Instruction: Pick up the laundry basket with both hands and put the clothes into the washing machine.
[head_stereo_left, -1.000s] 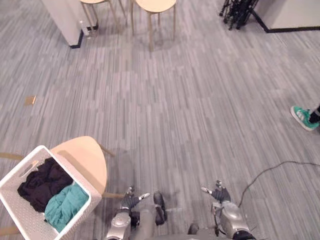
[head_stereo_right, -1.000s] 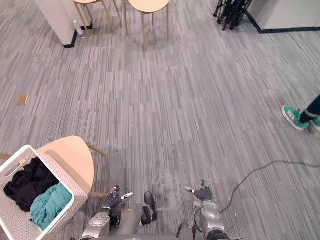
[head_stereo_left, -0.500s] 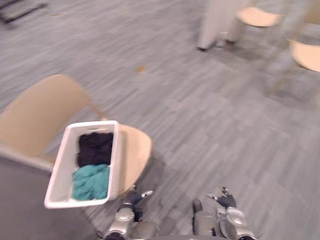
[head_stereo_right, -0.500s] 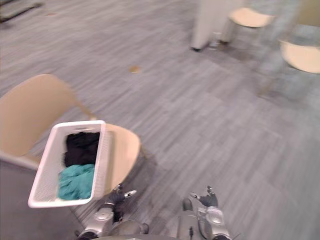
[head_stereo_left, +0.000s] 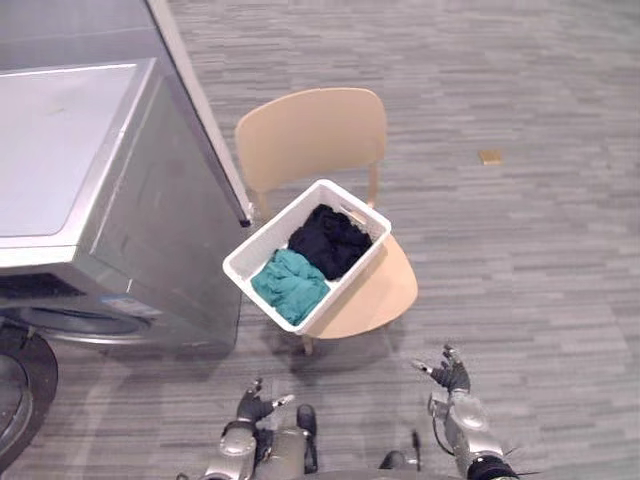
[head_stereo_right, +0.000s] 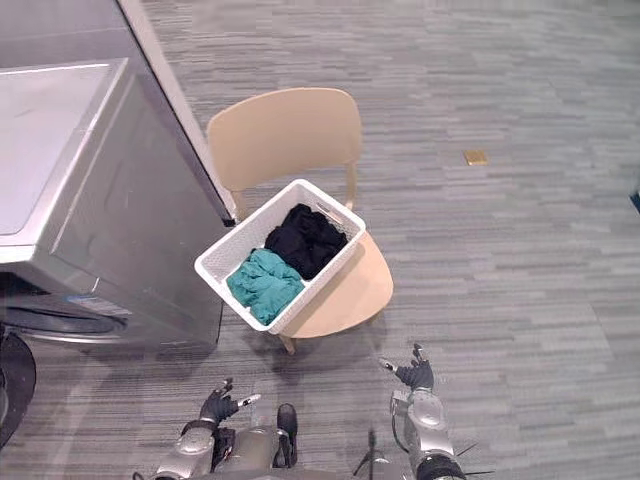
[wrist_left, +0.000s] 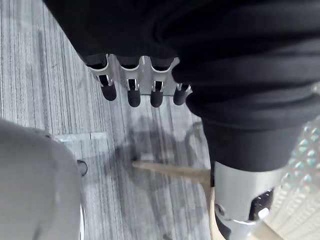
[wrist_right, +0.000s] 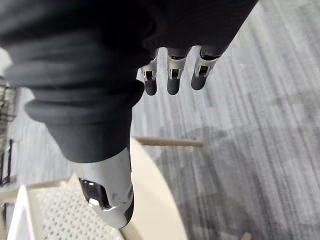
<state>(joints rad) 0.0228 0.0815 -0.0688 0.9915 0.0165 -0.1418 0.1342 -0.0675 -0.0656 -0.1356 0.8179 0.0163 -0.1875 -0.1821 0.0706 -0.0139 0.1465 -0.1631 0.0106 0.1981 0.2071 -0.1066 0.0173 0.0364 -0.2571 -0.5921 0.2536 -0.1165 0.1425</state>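
A white laundry basket (head_stereo_left: 255, 255) rests on the seat of a light wooden chair (head_stereo_left: 312, 130), holding a black garment (head_stereo_left: 328, 240) and a teal garment (head_stereo_left: 288, 283). To the chair's left stands a grey washing machine (head_stereo_left: 100, 200). My left hand (head_stereo_left: 256, 405) hangs low in front of the chair, fingers (wrist_left: 130, 92) relaxed and holding nothing. Lower right of the chair, my right hand (head_stereo_left: 448, 374) is open too, its fingers (wrist_right: 172, 80) straight over the floor. Both hands are well short of the basket.
Grey striped carpet lies all around. A small tan scrap (head_stereo_left: 490, 156) sits on the floor right of the chair. A dark round shape (head_stereo_left: 20, 390), perhaps the machine's open door, shows at the lower left. The chair's seat (head_stereo_left: 375, 295) juts past the basket.
The camera has swung left: the chair and basket now sit in the middle and the washing machine has come into view. Both hands stay low and open.
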